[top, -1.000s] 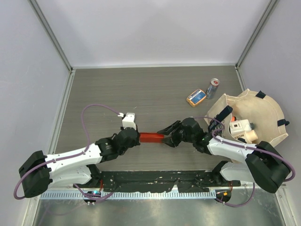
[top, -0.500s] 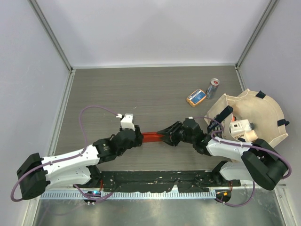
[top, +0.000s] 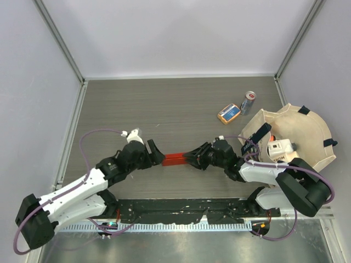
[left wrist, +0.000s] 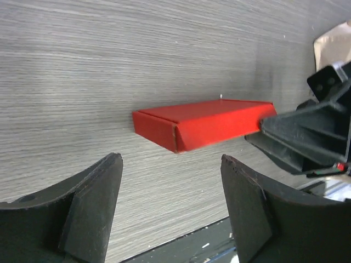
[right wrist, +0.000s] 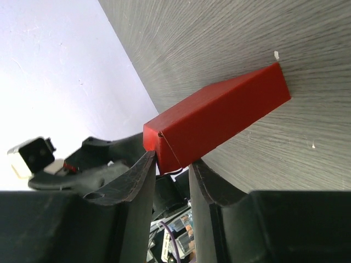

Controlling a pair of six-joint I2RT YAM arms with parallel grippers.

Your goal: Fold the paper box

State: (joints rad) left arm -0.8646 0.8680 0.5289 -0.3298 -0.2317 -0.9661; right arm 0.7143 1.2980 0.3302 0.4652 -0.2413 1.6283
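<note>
The right gripper (right wrist: pixel 173 174) is closed on one end of the paper box (right wrist: pixel 219 112), its two dark fingers (right wrist: pixel 137 183) pinching the end of the box nearest its camera. The box is folded into a small, flat red rectangle and is held lengthwise above the grey wood-grain table (top: pixel 164 104), between the two arms in the near middle of the tabletop.

At the box's other end, the left gripper (left wrist: pixel 170 213) has its jaws spread wide, holds nothing, and sits just short of the box without touching it.

Farther back and to the right, an orange-and-blue packet (top: pixel 228 113) lies flat on the table, with a drinks can (top: pixel 248 102) just beside it. Behind the right arm sits a cream fabric basket (top: pixel 315 123).
</note>
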